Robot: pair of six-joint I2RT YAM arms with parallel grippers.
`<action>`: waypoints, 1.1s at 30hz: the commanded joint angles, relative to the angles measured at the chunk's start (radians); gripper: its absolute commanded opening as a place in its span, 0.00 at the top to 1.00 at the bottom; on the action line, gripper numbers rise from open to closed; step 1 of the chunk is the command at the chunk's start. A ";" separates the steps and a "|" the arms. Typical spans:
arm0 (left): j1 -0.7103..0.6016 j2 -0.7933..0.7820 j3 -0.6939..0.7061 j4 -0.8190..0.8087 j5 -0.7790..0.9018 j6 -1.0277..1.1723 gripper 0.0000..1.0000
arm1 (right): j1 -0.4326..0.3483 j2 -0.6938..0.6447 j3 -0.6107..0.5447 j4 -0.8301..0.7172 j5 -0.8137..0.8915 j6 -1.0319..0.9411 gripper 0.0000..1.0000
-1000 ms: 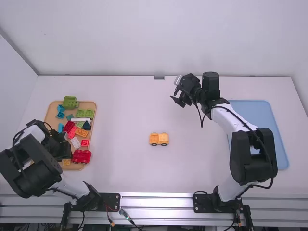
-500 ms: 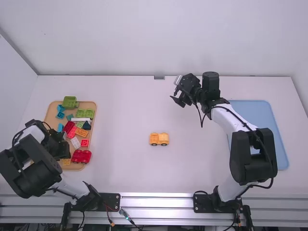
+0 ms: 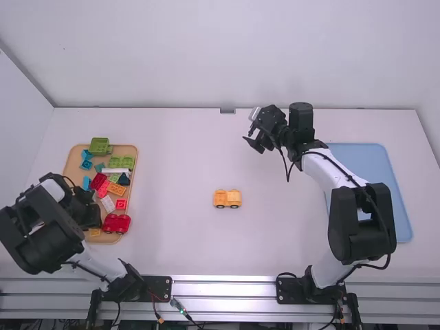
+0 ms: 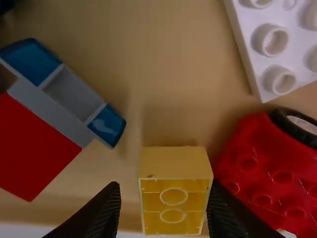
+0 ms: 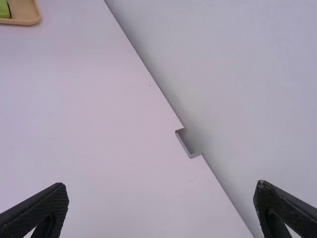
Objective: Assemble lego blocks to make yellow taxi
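Observation:
The orange-yellow wheeled base (image 3: pixel 227 199) stands alone on the mid table. My left gripper (image 3: pixel 92 218) is low over the near end of the wooden tray. In the left wrist view, that gripper (image 4: pixel 165 188) is open, its fingers either side of a small yellow block (image 4: pixel 173 191); a gap shows on one side, and contact on the other is unclear. Part of this block (image 3: pixel 95 232) shows at the tray's near edge in the high view. Over the far table, right of the middle, is my right gripper (image 3: pixel 249 129); in the right wrist view this gripper (image 5: pixel 161 187) is open and holds nothing.
The wooden tray (image 3: pixel 135 155) carries several green, red, blue and white pieces. A red wheeled piece (image 4: pixel 270 173) lies close beside the yellow block, with a white brick (image 4: pixel 277 47) farther off. A blue tray (image 3: pixel 368 161) lies at the right, partly under the right arm.
The left arm's big black links have shifted slightly left and toward the camera, with its gripper still low at the tray. The right arm and the wheeled base stay where they were.

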 commanded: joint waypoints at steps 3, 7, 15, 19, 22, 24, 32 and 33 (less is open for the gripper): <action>0.005 0.022 -0.011 0.025 0.004 0.012 0.50 | 0.004 -0.003 0.039 0.002 -0.005 0.006 0.01; 0.002 0.035 -0.033 0.056 0.004 0.011 0.51 | 0.004 -0.003 0.039 0.002 -0.005 0.006 0.01; 0.003 0.037 -0.021 0.026 -0.004 -0.038 0.59 | 0.004 -0.003 0.039 0.006 -0.005 0.003 0.01; 0.001 0.037 -0.023 0.027 -0.003 -0.037 0.59 | 0.004 -0.003 0.039 0.008 -0.005 0.003 0.01; 0.002 0.037 -0.023 0.027 -0.003 -0.031 0.69 | 0.004 -0.003 0.039 0.008 -0.005 0.003 0.01; 0.005 0.037 -0.023 0.029 -0.004 -0.031 0.77 | 0.005 -0.003 0.039 0.008 -0.005 0.003 0.01; 0.000 0.037 0.010 -0.001 -0.005 -0.038 0.73 | 0.004 -0.003 0.039 0.006 -0.005 0.010 0.01; 0.000 0.037 0.027 -0.014 -0.004 -0.043 0.80 | 0.004 -0.003 0.039 0.006 -0.006 0.010 0.01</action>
